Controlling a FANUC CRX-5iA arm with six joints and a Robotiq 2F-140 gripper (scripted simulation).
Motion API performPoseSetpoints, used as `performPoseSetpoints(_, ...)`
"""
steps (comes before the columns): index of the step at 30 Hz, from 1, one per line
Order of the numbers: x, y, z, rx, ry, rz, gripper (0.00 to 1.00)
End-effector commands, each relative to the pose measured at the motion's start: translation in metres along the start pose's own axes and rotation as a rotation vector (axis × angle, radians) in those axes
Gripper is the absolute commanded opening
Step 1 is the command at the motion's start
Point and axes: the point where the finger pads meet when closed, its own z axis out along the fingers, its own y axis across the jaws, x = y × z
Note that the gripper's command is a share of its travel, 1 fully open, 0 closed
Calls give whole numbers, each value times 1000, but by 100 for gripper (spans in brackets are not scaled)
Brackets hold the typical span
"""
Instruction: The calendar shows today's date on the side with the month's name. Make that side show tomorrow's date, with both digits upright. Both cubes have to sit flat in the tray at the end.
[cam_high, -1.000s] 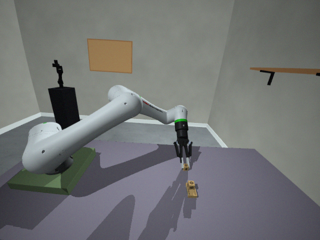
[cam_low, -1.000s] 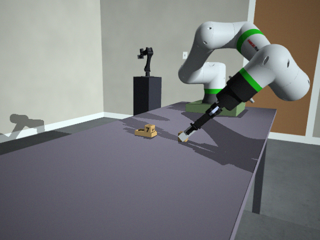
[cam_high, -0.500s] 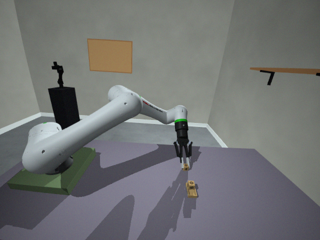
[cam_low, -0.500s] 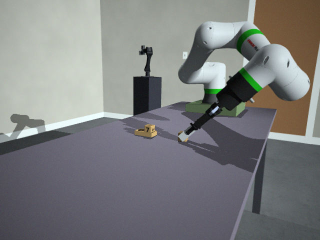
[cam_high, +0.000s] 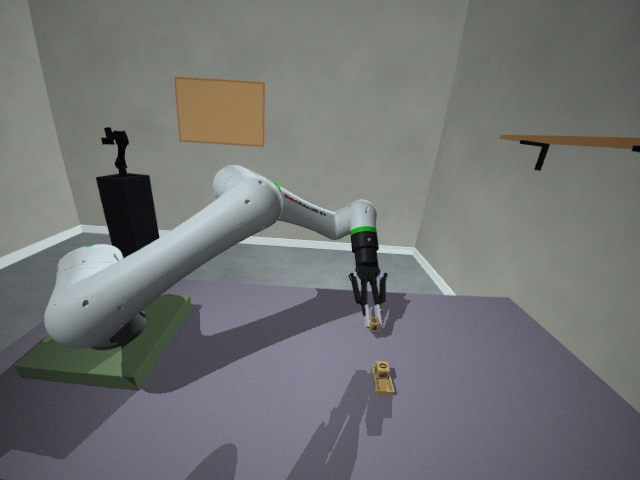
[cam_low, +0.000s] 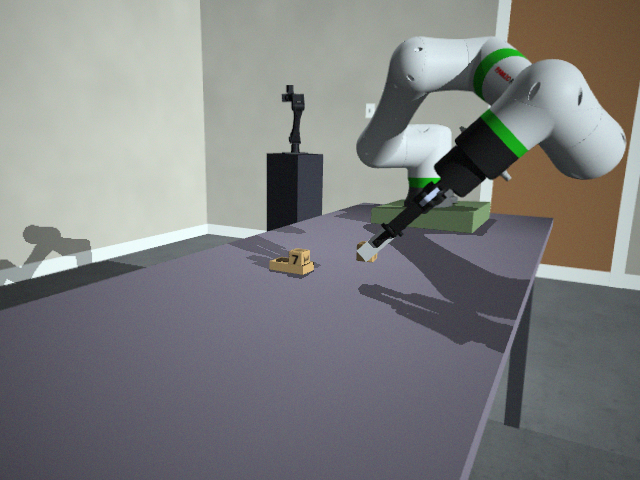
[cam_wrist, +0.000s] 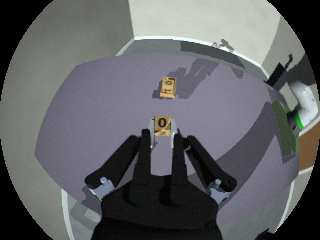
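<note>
In the top view, my fingers (cam_high: 366, 315) (cam_low: 368, 251) were clamped on the loose cube (cam_high: 373, 324) (cam_low: 359, 248) (cam_wrist: 162, 123). In the exterior view, the tray (cam_high: 384, 393) (cam_low: 279, 268) (cam_wrist: 167, 96) stood apart, holding the other cube (cam_high: 382, 368) (cam_low: 298, 257) (cam_wrist: 169, 84). The wrist view showed a 0; reorientation, then flat seating, appeared due.

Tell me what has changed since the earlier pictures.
The gripper has moved up, raising the small light-brown cube between its fingers. That cube was already between them earlier; nothing was let go. The light-brown tray and the second light-brown cube in it stayed put.
</note>
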Motion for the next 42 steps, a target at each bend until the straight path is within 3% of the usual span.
performPoseSetpoints(1, 4, 0, -4, 0, 0, 0, 25)
performPoseSetpoints(9, 20, 0, -20, 0, 0, 0, 25)
performPoseSetpoints(23, 21, 0, -20, -1, -5, 0, 25)
performPoseSetpoints(26, 21, 0, -19, -5, -57, -1, 25)
performPoseSetpoints(32, 24, 0, -19, -2, -237, -1, 25)
performPoseSetpoints(42, 28, 1, -18, -4, -295, -1, 25)
